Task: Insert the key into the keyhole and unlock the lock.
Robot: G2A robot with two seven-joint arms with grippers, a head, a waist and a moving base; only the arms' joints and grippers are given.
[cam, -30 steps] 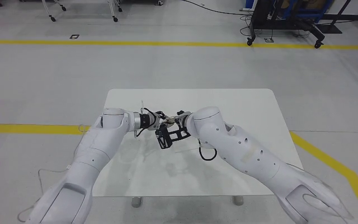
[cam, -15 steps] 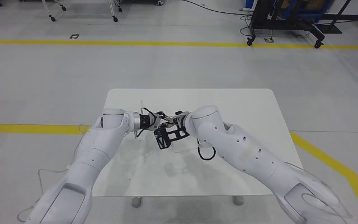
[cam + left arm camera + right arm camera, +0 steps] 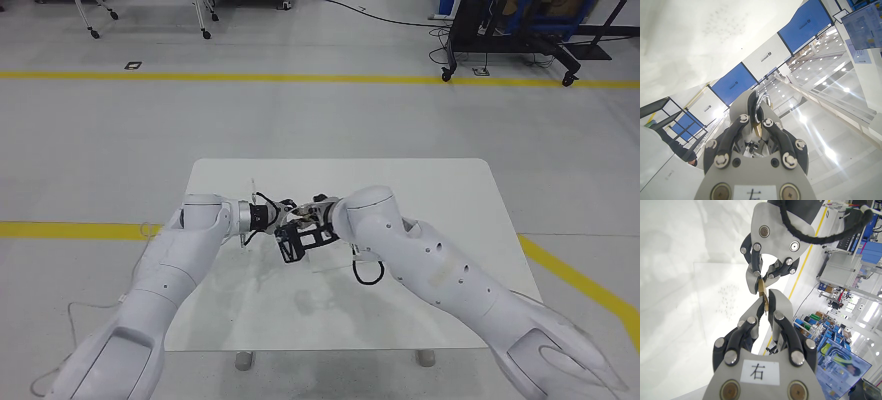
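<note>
From above our arms, we look down on the whole table (image 3: 440, 200). Our left wrist camera sits close behind the left gripper (image 3: 759, 106), aimed along the tabletop toward the hall. Our right wrist camera, close behind the right gripper (image 3: 766, 300), faces the left one. The top view shares that meeting point.

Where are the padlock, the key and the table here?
padlock (image 3: 758, 131), left wrist view, on its brass body.
key (image 3: 766, 304), right wrist view, on its brass part.
table (image 3: 440, 200), top view, on its bare white top.
</note>
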